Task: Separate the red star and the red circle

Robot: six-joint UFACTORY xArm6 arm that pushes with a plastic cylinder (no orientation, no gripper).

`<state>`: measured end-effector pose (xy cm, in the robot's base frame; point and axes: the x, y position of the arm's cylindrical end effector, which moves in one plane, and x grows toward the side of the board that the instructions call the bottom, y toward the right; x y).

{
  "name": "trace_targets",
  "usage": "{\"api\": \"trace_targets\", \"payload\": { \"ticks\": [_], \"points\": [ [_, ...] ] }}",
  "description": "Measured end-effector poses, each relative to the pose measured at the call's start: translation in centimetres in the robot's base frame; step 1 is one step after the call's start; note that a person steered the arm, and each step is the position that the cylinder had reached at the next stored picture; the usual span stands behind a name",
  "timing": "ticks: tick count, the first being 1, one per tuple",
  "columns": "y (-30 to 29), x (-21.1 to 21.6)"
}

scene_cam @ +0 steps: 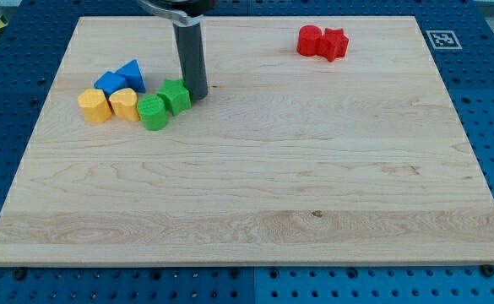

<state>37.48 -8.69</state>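
The red circle (309, 40) and the red star (333, 44) sit touching each other near the view's top right, the circle on the left. My tip (198, 95) rests on the board far to their left, just right of a green block (176, 95) and touching or nearly touching it.
A cluster lies at the view's left: a green circle (153, 112), a yellow heart (125, 103), a yellow hexagon (95, 105), a blue block (110, 83) and a blue triangle (132, 73). A marker tag (442, 39) sits off the board's top right corner.
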Motion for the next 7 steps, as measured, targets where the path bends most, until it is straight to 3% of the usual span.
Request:
{"api": "trace_targets", "payload": {
  "ticks": [2,4,6,7],
  "points": [
    [-4.2,-1.1],
    [9.8,-2.5],
    [28.5,-3.3],
    [34.7,-6.8]
  ]
}}
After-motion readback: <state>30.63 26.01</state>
